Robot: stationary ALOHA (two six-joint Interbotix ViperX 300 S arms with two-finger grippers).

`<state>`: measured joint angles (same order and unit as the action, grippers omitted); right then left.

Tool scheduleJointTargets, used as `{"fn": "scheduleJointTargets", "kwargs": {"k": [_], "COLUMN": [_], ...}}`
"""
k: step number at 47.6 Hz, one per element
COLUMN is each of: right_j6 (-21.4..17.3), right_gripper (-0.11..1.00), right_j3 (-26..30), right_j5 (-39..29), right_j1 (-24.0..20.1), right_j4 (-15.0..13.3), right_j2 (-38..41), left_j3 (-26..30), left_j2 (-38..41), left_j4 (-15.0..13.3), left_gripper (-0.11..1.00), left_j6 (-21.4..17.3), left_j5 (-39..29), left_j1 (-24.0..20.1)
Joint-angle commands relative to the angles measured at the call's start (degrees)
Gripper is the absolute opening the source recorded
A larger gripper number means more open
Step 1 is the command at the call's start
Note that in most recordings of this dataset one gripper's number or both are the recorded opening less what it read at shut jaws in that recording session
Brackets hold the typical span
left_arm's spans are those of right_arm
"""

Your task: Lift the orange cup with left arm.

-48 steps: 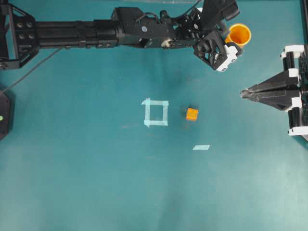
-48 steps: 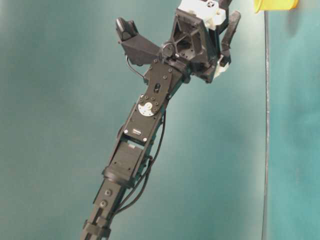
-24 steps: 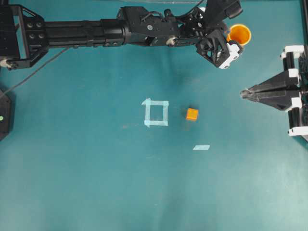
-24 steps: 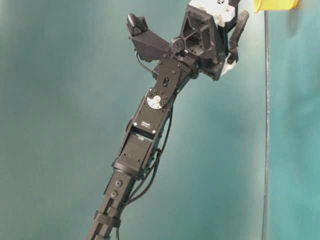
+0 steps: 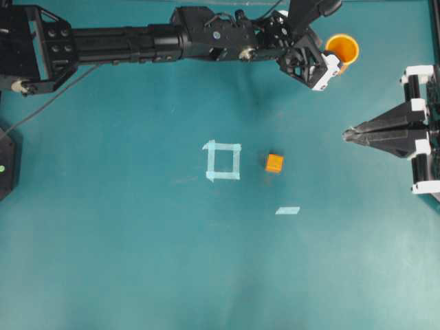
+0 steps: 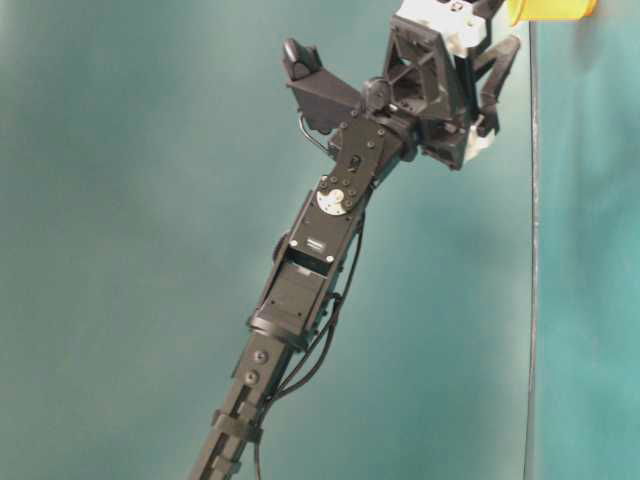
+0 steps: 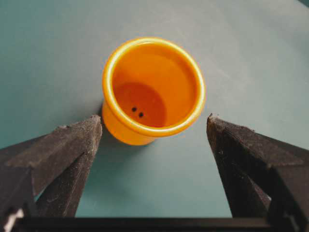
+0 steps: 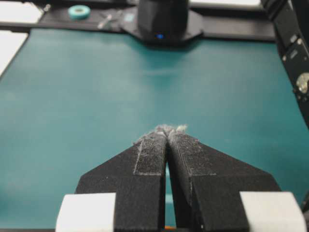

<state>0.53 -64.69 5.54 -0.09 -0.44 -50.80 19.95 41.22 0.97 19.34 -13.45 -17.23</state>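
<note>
From overhead, the orange cup [image 5: 342,49] stands upright on the teal desk [image 5: 137,261] far from the tape square [image 5: 223,161], and the left arm [image 5: 137,45] stretches along the desk's far edge so its left gripper [image 5: 317,51] sits just beside the cup, while the right gripper [image 5: 357,134] rests apart, jaws pressed shut on nothing. At table level only a slice of the cup's side [image 6: 550,10] shows, just beyond the gripper. The left wrist view explains the pose: jaws spread wide, empty, the cup [image 7: 152,89] centred ahead between the fingertips [image 7: 82,140], ready to be straddled
</note>
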Motion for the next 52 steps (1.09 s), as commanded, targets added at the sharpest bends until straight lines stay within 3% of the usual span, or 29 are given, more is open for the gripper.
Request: {"fn": "scheduleJointTargets", "kwargs": {"k": [1, 52], "right_j6": [0.09, 0.18], "right_gripper": [0.00, 0.00], "right_j3": [0.88, 0.88], "right_j5": [0.18, 0.18], "right_j1": [0.00, 0.00], "right_j4": [-0.18, -0.53], "right_j2": [0.09, 0.35], "left_j3": [1.85, 8.70], "left_j2": [-1.32, 5.27], "left_j4": [0.18, 0.53], "left_gripper": [0.85, 0.85], "left_j6": [0.09, -0.44], "left_j5": [0.26, -0.26], "left_j1": [0.18, 0.79]}}
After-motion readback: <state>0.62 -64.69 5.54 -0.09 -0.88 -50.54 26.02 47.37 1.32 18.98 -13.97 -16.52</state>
